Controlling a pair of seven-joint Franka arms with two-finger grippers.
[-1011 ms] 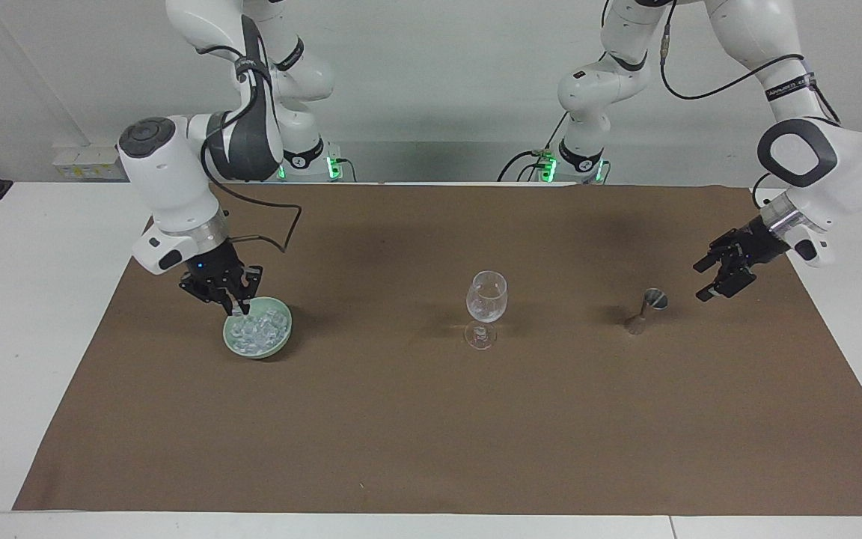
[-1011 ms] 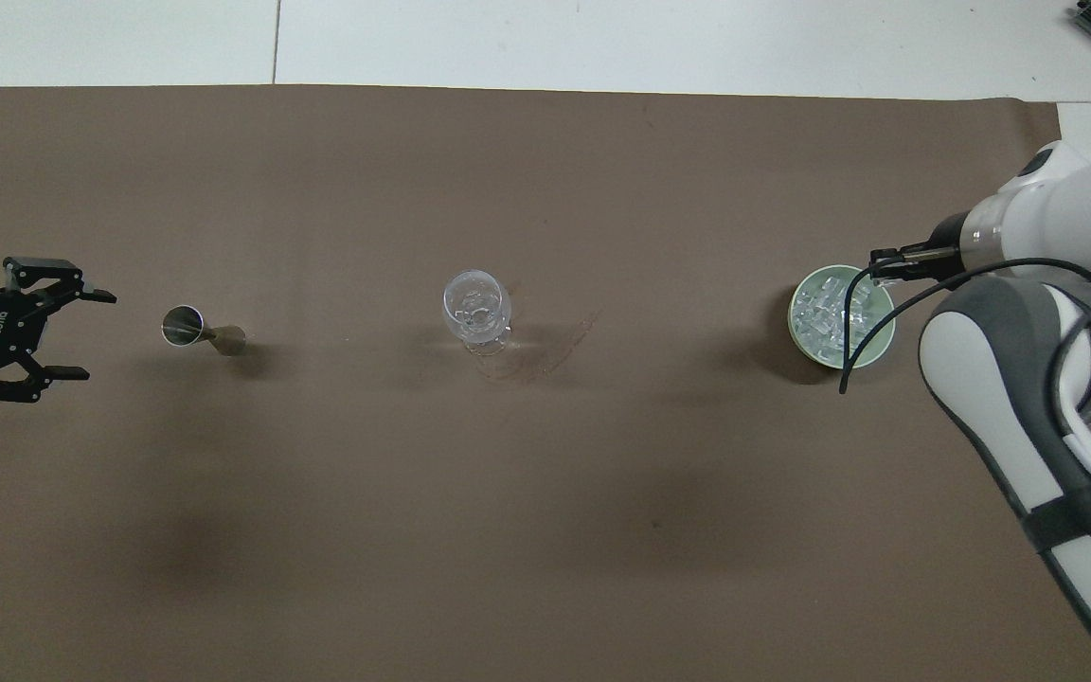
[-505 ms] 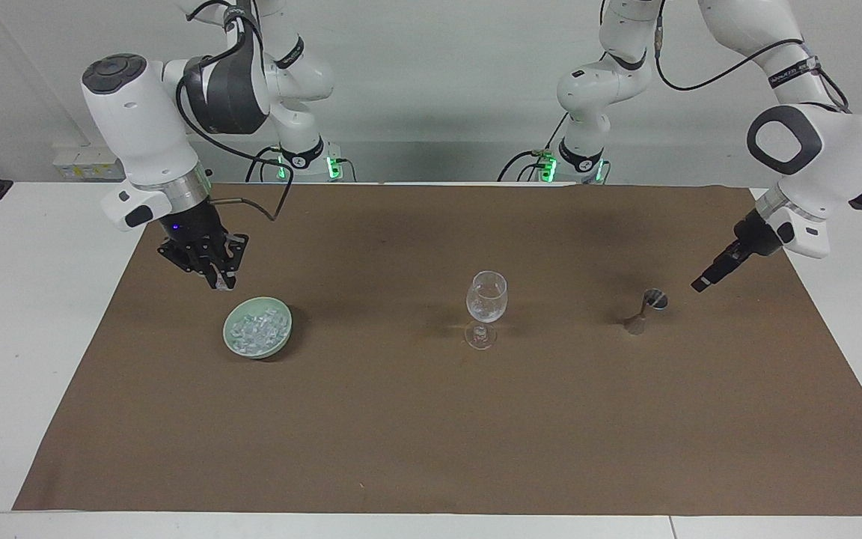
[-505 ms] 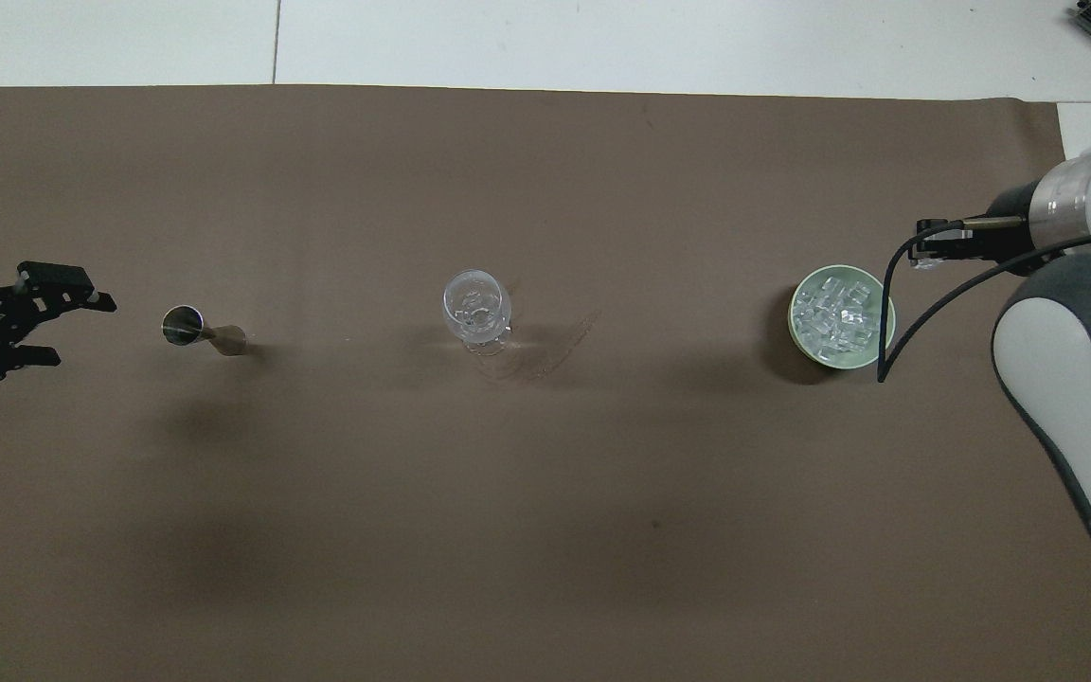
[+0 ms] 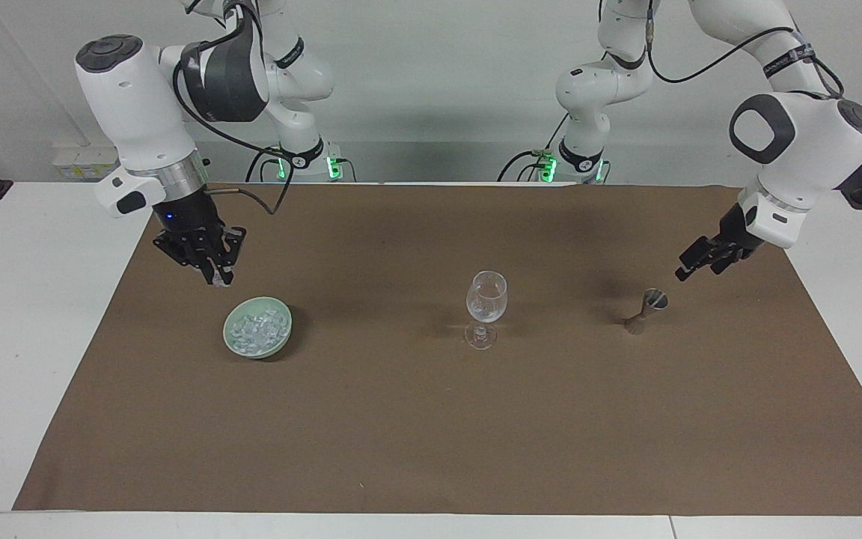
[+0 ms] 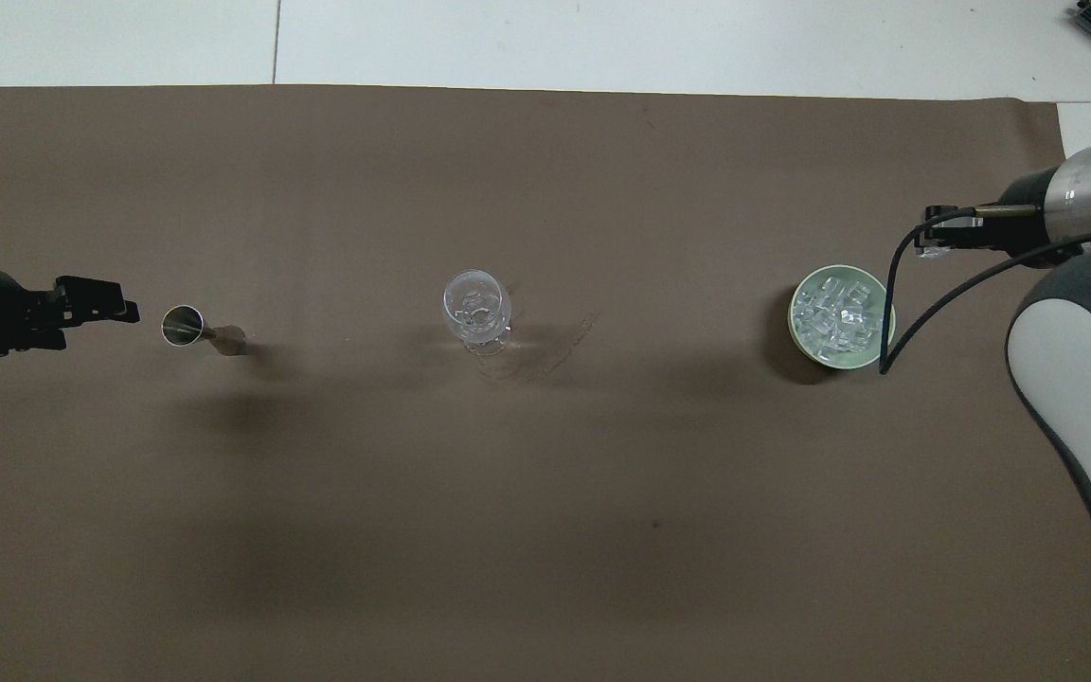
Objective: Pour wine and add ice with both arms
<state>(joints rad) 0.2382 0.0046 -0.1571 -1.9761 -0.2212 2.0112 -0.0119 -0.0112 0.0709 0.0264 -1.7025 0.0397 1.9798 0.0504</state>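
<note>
Under the right claw [image 5: 220,278] and a little toward mid-bench sits the green bowl [image 5: 257,337] heaped with ice [image 5: 255,327]. The claw is lifted clear of it, fingertips together, with what looks like one pale chunk pinched between them; I cannot be sure. A second ago this claw was down in the bowl, so it has risen and drawn back toward its arm's end of the bench. The step in hand appears to be adding ice. Next comes a carry to the wine glass [image 5: 486,299] at mid-bench, which seems to hold some chunks already, then a release right above its rim. The left claw [image 5: 695,263] hangs just above the small metal jigger [image 5: 646,310], jaws spread apart, empty; it has turned at the wrist and risen a little since.
</note>
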